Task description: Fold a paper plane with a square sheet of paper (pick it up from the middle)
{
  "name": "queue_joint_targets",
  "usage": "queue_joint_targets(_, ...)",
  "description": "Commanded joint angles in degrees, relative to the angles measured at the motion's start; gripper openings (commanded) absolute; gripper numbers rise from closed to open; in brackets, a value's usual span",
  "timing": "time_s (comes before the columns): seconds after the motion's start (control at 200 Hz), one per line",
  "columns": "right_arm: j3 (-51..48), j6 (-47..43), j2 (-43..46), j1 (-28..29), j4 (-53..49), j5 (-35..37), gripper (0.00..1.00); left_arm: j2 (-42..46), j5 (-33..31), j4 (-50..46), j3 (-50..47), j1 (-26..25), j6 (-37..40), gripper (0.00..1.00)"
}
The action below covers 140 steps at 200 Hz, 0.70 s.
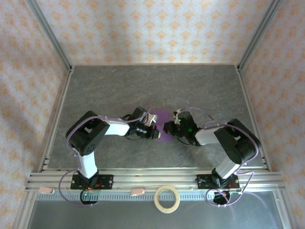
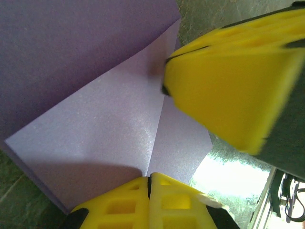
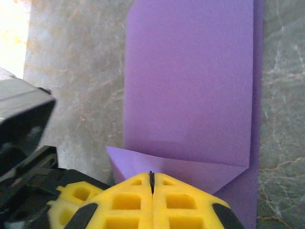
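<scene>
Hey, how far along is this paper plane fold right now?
Done: the thin purple paper sheet lies folded in layers on the grey stone-patterned table, with a diagonal corner flap turned in. In hand: the shut left end effector and right end effector both sit at its creases, apparently pressing. Still to do: no slim dart shape yet; more folds remain.

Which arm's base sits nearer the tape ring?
Right. The right arm's base sits close beside the tape ring, on its right; the left arm's base lies farther off, on its left.

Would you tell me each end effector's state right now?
Left end effector: closed, tips at the purple paper; grip unclear.
Right end effector: closed; likewise unclear.
</scene>
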State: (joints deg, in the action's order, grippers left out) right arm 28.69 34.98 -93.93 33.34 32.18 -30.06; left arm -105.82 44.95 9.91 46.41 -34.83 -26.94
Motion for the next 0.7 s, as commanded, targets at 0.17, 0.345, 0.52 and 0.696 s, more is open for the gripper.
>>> queue_joint_targets(0.17,2.56,1.37,-4.67,-0.47,-8.31,4.14,0.00,-1.12,-8.57,-8.62,-3.73,-0.77,3.22,0.00)
queue_joint_targets(0.345,3.43,0.80,-6.38,-0.47,-10.33,4.53,0.00,1.63,-7.66,-9.07,-7.38,-0.84,4.52,0.00)
queue_joint_targets(0.52,3.53,1.05,-6.44,-0.47,-10.51,4.41,0.00,4.04,-8.45,-10.72,-9.05,-0.82,6.06,0.00)
queue_joint_targets(0.696,3.57,1.06,-6.29,-0.44,-10.59,3.28,0.00,5.36,-9.31,-8.75,-9.65,-0.78,4.76,0.03)
